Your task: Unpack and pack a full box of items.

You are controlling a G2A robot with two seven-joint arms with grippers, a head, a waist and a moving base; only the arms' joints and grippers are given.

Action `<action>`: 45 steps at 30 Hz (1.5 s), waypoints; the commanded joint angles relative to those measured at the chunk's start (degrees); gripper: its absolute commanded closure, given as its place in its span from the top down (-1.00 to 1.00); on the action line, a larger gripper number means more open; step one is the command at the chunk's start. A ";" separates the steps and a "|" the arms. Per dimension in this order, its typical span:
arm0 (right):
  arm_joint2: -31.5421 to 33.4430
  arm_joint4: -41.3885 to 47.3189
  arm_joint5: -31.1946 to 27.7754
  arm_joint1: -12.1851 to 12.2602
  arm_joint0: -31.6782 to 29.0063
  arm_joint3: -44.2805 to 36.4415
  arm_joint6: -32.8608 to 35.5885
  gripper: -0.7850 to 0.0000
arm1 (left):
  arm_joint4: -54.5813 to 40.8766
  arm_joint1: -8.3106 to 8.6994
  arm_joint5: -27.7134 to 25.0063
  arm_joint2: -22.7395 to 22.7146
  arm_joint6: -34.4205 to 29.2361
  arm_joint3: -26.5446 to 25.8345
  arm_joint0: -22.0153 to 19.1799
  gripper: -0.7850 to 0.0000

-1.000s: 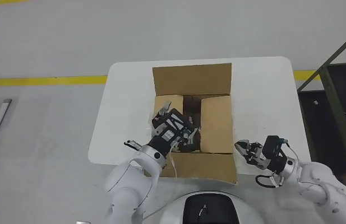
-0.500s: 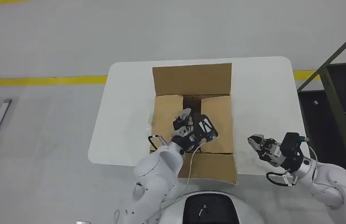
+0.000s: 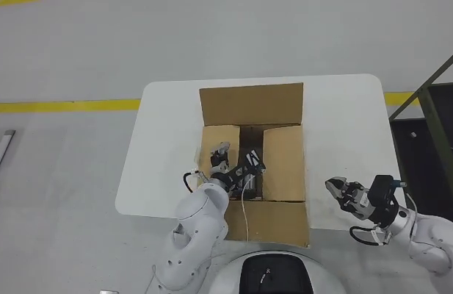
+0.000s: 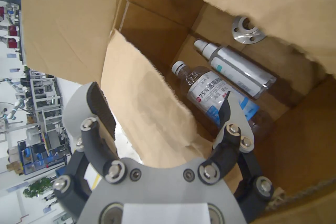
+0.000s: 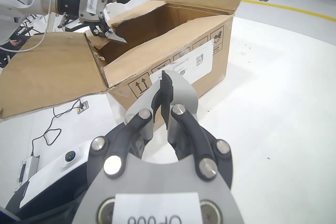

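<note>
An open cardboard box (image 3: 252, 110) stands in the middle of the white table. My left gripper (image 3: 237, 159) is open and straddles the box's left flap (image 4: 147, 104): one finger (image 4: 99, 104) is outside it, the other (image 4: 229, 109) inside the box. At the bottom of the box lie a clear bottle with a blue label (image 4: 210, 93), a slim spray bottle (image 4: 236, 67) and a round metal flange (image 4: 245, 30). My right gripper (image 3: 338, 189) (image 5: 164, 86) is shut and holds nothing, just above the table to the right of the box.
The box's far flap (image 3: 252, 105) stands up, the right flap (image 3: 283, 162) lies folded over the opening, and the near flap (image 3: 269, 220) hangs toward me. Bare table (image 3: 343, 125) runs along the box's right side, with a narrower strip (image 3: 164, 147) on its left.
My left gripper swung from the left flap toward the box's middle, then came back with its fingers on either side of the left flap. My right gripper drew a little away from the box and stopped.
</note>
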 commanded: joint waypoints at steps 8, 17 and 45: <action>0.21 -0.28 0.18 -0.20 -0.15 -0.27 -0.18 -1.00 | 4.21 0.48 0.23 -1.72 1.62 0.76 0.31 -1.00; -0.06 0.17 0.43 -0.47 0.42 -0.22 0.13 -1.00 | 1.53 0.30 3.81 -3.32 2.89 -2.63 1.80 -1.00; 2.72 13.64 -0.75 -0.65 5.32 -1.34 9.38 -1.00 | -28.80 -1.80 20.25 -9.36 -3.22 -7.70 -0.46 1.00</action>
